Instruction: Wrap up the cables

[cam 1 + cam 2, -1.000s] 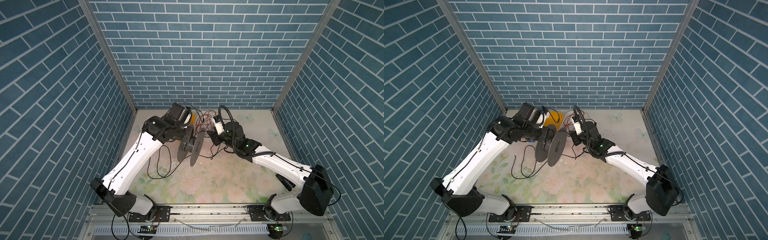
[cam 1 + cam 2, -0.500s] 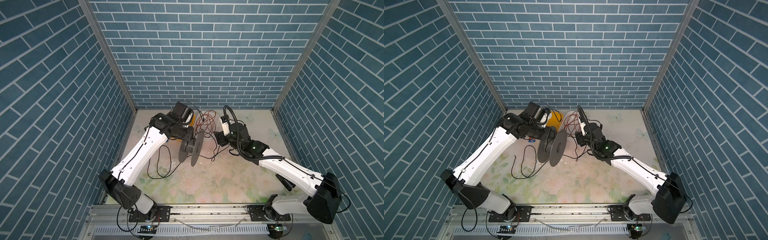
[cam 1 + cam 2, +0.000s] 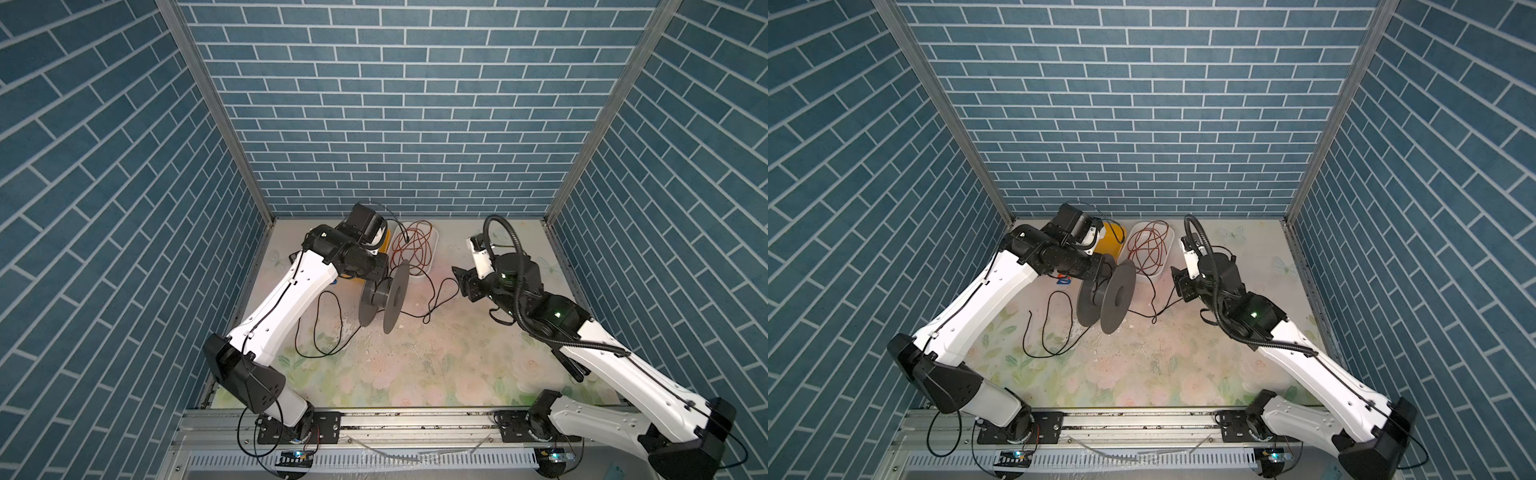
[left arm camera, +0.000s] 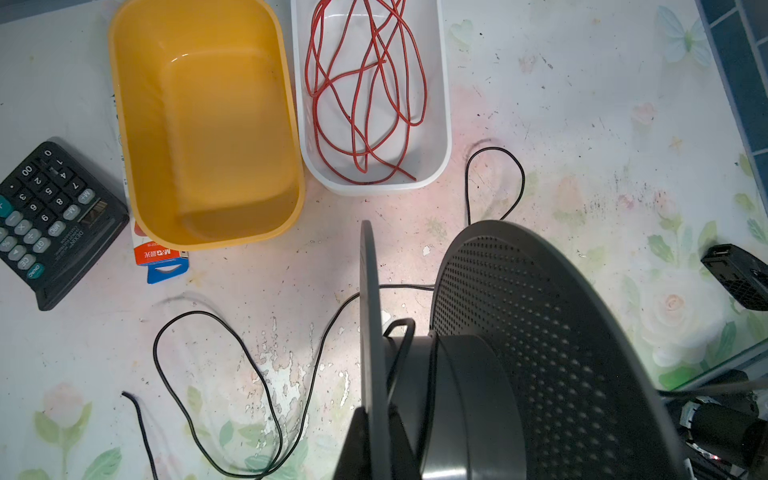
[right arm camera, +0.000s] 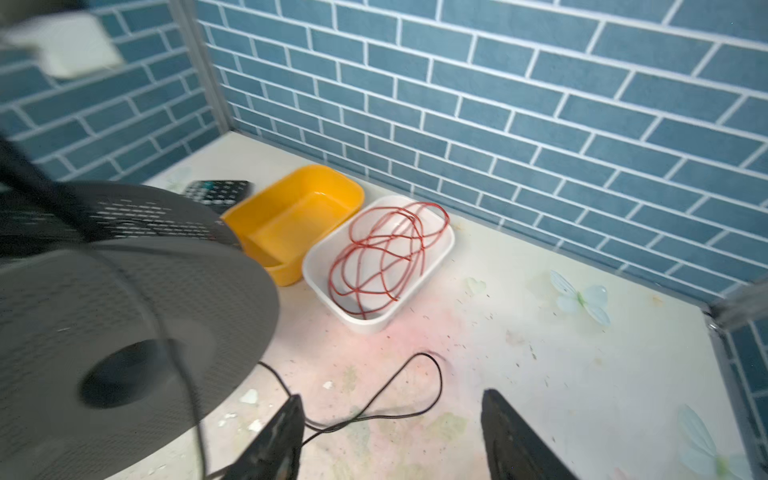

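A grey spool (image 3: 397, 297) is upright on edge over the flower-patterned table (image 3: 415, 365), with one thin flange pinched in the closed jaws of the left gripper (image 4: 370, 424). The black cable (image 4: 494, 148) lies mostly loose on the table. It curls in loops to the left of the spool, one strand crosses the hub, and another loop trails to the right. The right gripper (image 5: 395, 432) hovers near that loop with its jaws spread wide, gripping nothing. Behind the spool, a yellow tub (image 4: 208, 124) touches a white tub (image 4: 446, 124) of red wire (image 4: 365, 95).
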Available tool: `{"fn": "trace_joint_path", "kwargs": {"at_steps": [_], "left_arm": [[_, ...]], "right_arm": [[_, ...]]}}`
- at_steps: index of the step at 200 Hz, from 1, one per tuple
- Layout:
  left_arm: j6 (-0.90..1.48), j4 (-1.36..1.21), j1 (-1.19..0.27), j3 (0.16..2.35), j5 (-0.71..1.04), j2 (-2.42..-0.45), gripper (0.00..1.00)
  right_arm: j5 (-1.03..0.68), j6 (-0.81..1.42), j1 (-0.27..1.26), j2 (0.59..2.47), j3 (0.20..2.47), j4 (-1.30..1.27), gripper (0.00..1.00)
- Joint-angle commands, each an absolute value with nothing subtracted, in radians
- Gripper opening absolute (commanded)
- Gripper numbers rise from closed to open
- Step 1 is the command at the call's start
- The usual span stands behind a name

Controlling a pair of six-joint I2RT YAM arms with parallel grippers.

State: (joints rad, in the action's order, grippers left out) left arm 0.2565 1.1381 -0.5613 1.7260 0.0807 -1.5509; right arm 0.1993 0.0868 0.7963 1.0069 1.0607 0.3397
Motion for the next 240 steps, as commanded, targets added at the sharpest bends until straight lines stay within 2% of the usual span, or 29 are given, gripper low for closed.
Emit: {"fn": "trace_joint_path", "kwargs": {"at_steps": [1,29,63,88,104,130,146,189,240], "left_arm": [[0.252,1.104,-0.554,1.735,0.104,-1.546,0.00],[0.252,1.099,-0.554,1.739,0.135,-1.539,0.00],[0.253,1.104,-0.554,1.744,0.144,-1.529,0.00],[0.256,1.100,-0.554,1.734,0.153,-1.514,0.00],[0.256,1.099,-0.554,1.726,0.162,-1.504,0.00],[0.247,1.107,-0.554,1.716,0.168,-1.484,0.00],[0.238,1.117,-0.554,1.723,0.171,-1.477,0.00],[0.238,1.099,-0.553,1.740,0.246,-1.452,0.00],[0.270,1.042,-0.526,1.756,0.357,-1.416,0.00]], "right_arm": [[-0.047,0.057,0.794,0.967,0.990,0.340,0.69],[-0.134,0.090,0.795,0.980,0.916,0.276,0.70],[-0.227,0.144,0.795,1.064,0.838,0.122,0.64],[-0.213,0.192,0.795,1.123,0.813,-0.008,0.60],[-0.140,0.226,0.795,1.164,0.827,-0.043,0.48],[-0.064,0.226,0.792,1.200,0.868,-0.056,0.14],[-0.071,0.210,0.772,1.219,0.914,-0.036,0.00],[-0.222,0.253,0.635,1.346,1.040,0.015,0.00],[-0.313,0.237,0.571,1.458,1.009,0.001,0.00]]}}
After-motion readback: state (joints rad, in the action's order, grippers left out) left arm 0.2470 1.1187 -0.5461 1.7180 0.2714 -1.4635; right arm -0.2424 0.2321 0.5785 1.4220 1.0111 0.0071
